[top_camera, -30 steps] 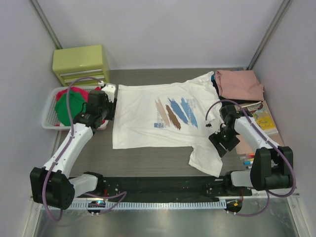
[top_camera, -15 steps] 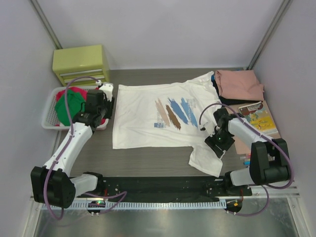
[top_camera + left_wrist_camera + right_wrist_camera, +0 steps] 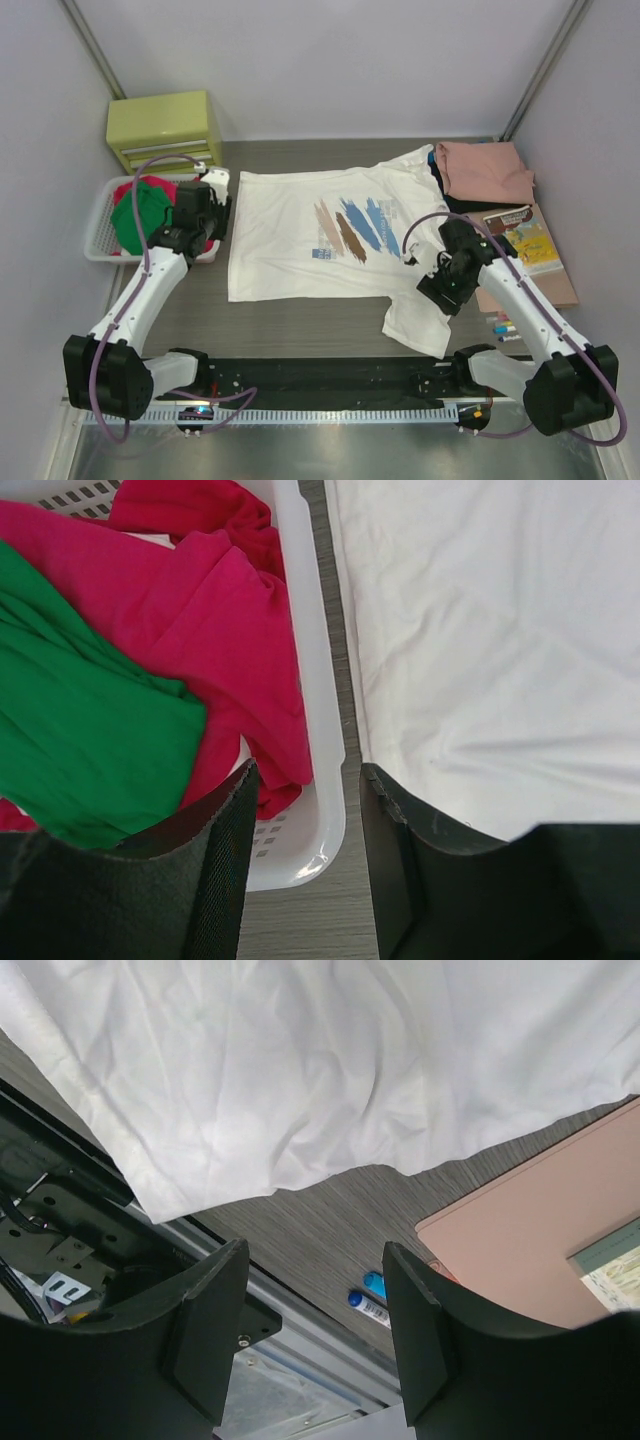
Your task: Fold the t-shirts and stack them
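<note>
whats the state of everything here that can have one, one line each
white printed t-shirt: spread flat, unfolded
salmon-pink t-shirt: folded, lying on a dark garment
green t-shirt: crumpled in the basket
magenta t-shirt: crumpled in the basket
white slotted basket: upright, holding shirts
yellow-green drawer cabinet: drawers shut
left gripper: jaws open, empty
right gripper: jaws open, empty

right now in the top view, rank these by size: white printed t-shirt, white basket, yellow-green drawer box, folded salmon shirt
1. white printed t-shirt
2-3. white basket and yellow-green drawer box, too alike to rank
4. folded salmon shirt
</note>
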`<state>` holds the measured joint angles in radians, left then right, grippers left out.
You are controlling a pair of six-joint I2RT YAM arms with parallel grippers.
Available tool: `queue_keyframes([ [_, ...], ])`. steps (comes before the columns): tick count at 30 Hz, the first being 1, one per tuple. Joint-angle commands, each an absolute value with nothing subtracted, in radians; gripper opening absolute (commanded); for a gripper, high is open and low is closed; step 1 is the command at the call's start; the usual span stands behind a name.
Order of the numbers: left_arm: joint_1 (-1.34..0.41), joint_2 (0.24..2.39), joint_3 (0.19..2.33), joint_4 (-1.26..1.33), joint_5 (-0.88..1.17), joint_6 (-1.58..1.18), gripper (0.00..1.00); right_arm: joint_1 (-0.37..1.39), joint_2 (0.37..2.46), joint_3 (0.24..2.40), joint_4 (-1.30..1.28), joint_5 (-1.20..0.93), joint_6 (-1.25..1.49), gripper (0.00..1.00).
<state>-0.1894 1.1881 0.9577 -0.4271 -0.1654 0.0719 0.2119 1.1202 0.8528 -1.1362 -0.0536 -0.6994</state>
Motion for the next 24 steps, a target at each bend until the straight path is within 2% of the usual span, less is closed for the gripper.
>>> queue_keyframes([
  [1, -0.184, 1.215, 0.957, -0.383, -0.141, 0.077, 0.46, 0.239, 1.081, 0.832, -1.088, -0.054, -0.692, 0.62],
  [3, -0.184, 1.239, 0.96, -0.397, -0.109, 0.078, 0.46, 0.242, 1.1, 0.828, -1.013, -0.054, -0.658, 0.61],
  [5, -0.184, 1.253, 0.968, -0.4, -0.109, 0.078, 0.35, 0.244, 1.118, 0.845, -0.941, -0.049, -0.608, 0.52],
  [6, -0.184, 1.256, 0.977, -0.402, -0.123, 0.077, 0.21, 0.242, 1.135, 0.856, -0.922, -0.052, -0.586, 0.07],
  [7, -0.184, 1.261, 0.986, -0.402, -0.141, 0.069, 0.01, 0.242, 1.141, 0.888, -0.905, -0.055, -0.569, 0.01],
  [12, -0.187, 1.197, 0.982, -0.359, -0.147, 0.074, 0.0, 0.242, 1.131, 0.985, -0.77, -0.078, -0.465, 0.01],
  [15, -0.208, 1.206, 1.006, -0.356, -0.088, 0.074, 0.0, 0.256, 1.211, 1.072, -0.704, -0.098, -0.385, 0.01],
  [24, -0.241, 1.615, 1.359, -0.567, 0.143, 0.011, 0.0, 0.288, 1.681, 1.425, -0.701, -0.138, -0.219, 0.01],
])
